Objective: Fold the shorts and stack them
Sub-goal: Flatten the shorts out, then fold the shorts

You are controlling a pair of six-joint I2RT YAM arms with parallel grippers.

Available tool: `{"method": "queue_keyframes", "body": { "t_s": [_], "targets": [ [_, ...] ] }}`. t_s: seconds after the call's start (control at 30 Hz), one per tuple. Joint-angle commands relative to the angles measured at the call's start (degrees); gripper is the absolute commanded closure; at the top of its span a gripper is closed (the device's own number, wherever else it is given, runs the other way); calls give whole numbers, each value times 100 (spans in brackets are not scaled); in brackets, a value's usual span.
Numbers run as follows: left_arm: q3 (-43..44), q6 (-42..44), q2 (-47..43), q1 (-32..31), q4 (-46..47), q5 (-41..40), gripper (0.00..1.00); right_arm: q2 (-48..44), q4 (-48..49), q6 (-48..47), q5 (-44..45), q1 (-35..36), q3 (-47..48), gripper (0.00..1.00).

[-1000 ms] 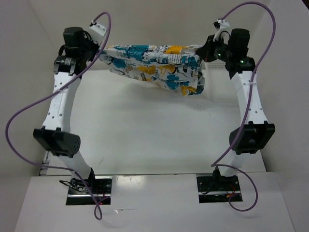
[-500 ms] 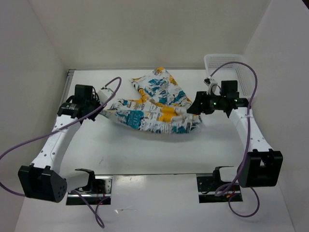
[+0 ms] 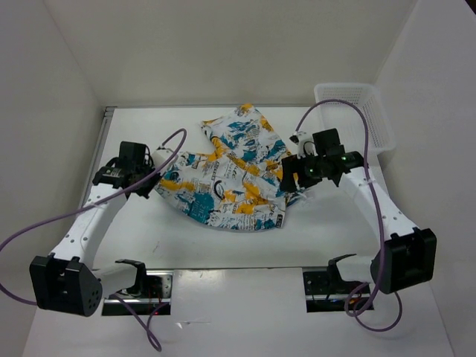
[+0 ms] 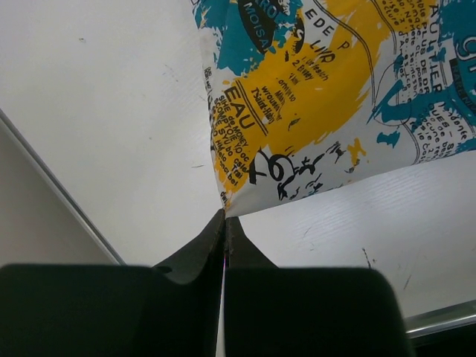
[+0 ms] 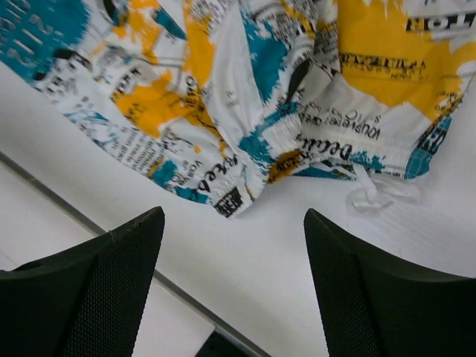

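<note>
Findings, for your attention.

Item 1, the shorts [image 3: 232, 177]. You will find them spread loosely across the middle of the counter [image 3: 223, 249], between the two arms. They are not folded flat: the cloth is rumpled, with one lobe reaching toward the far edge and a wider portion lying nearer the arm bases.

Item 2, left gripper [image 3: 155, 181]. It sits at the left edge of the shorts. In the left wrist view the left gripper [image 4: 224, 222] has its fingers pressed together, and the corner of the shorts [image 4: 320, 97] runs straight into their tips; it is pinching that corner. From there the printed cloth fans out up and to the right over the counter [image 4: 104, 111].

Item 3, right gripper [image 3: 288, 177]. It stands over the right edge of the shorts. In the right wrist view the right gripper [image 5: 232, 216] is spread wide, with nothing between its fingers. Under it lie the shorts [image 5: 245, 89], bunched, with the gathered waistband [image 5: 327, 145] showing and a white drawstring [image 5: 370, 195] lying loose on the counter [image 5: 297, 256] just beside the waistband. The fingers do not touch the cloth.

Item 4, surroundings. A white mesh basket [image 3: 349, 93] stands at the far right corner of the counter, apart from the shorts.
</note>
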Motion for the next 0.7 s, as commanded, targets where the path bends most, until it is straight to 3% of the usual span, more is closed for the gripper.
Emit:
{"method": "queue_keyframes", "body": {
  "t_s": [0.0, 0.17, 0.27, 0.4, 0.47, 0.5, 0.57, 0.63, 0.67],
  "targets": [
    [-52, -171, -14, 61, 49, 47, 100, 284, -16, 38, 802, 334, -122, 19],
    [149, -48, 362, 202, 198, -182, 100, 733, 46, 916, 1215, 1354, -130, 19],
    [229, 5, 626, 255, 269, -261, 100, 1067, -42, 1407, 2138, 1443, -78, 19],
    [431, -48, 917, 368, 322, -191, 100, 1602, -104, 1505, 2130, 1443, 62, 12],
    [519, -48, 1127, 369, 374, -191, 100, 2086, 325, 1506, 1473, 1101, 868, 10],
    [615, -48, 1198, 369, 374, -191, 100, 2183, 893, 1506, 1585, 1100, 1463, 10],
    [782, -101, 1304, 422, 374, -191, 100, 2254, 1362, 1514, 2331, 1214, 1758, 10],
    [835, -101, 1383, 422, 374, -191, 100, 2002, 1470, 2644, 2412, 1127, 1830, 3],
    [914, -153, 1383, 422, 374, -191, 100, 1808, 1557, 3170, 1960, 1065, 1621, 0]
  ]
}}
